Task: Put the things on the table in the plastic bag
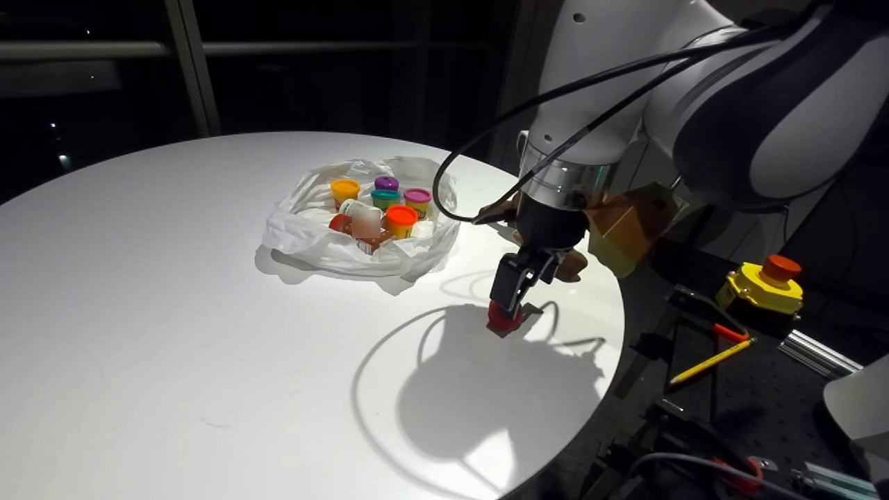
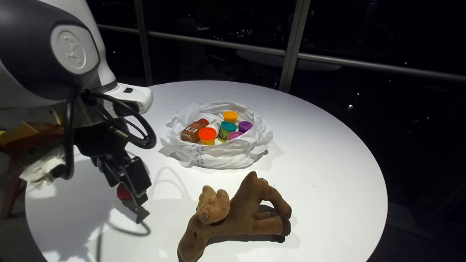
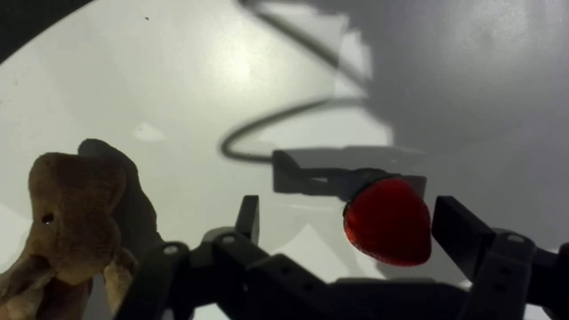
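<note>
A red rounded object (image 3: 386,222) lies on the white round table (image 1: 173,333). My gripper (image 3: 346,218) is open around it in the wrist view; the object is close to the right finger with a gap to the left one. In both exterior views the gripper (image 1: 510,305) (image 2: 138,196) partly hides the red object (image 1: 500,318) (image 2: 123,191). A brown plush moose (image 2: 244,218) lies beside the gripper; it shows at the left of the wrist view (image 3: 73,218). The plastic bag (image 1: 312,246) (image 2: 222,160) stands open, holding several coloured-lid jars and a brown jar (image 2: 191,131).
A white container (image 2: 215,125) also lies in the bag. Off the table are a yellow-and-red button box (image 1: 760,288) and a yellow pencil (image 1: 712,361). Black cables (image 1: 451,160) loop out from the arm. The table's edge is close to the gripper.
</note>
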Robot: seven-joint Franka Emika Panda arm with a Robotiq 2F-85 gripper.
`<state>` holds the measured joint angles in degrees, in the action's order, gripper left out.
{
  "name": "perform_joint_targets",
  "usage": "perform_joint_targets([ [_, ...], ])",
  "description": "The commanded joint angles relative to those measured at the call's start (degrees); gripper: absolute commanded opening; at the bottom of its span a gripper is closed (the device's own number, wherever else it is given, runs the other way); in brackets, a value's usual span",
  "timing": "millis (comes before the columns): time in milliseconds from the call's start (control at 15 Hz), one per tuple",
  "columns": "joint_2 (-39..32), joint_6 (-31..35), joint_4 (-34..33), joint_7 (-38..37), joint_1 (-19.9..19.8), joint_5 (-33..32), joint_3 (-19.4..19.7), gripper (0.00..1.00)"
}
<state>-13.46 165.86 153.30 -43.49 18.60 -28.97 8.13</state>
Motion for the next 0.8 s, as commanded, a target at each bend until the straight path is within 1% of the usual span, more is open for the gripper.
perform_joint_targets([
  [0, -3.21, -1.49, -4.22, -0.81, 1.27, -1.37, 0.59, 1.0],
  [200, -6.1, -2.87, -7.3, 0.56, 1.02, -0.19, -0.27, 1.0],
  [267, -6.83, -3.3, -8.01, 1.03, 0.82, 0.24, -0.65, 0.83],
  [467, -7.29, -4.46, -8.34, 1.22, 0.79, 0.15, -0.98, 0.59],
  [533, -6.68, -4.02, -7.4, 1.01, 0.93, -0.32, -0.78, 0.49],
  [667, -4.97, -3.59, -5.62, -0.29, 1.72, -1.36, 0.01, 0.34],
  [733, -4.22, -3.85, -5.01, -0.76, 2.05, -1.51, 0.24, 0.27],
])
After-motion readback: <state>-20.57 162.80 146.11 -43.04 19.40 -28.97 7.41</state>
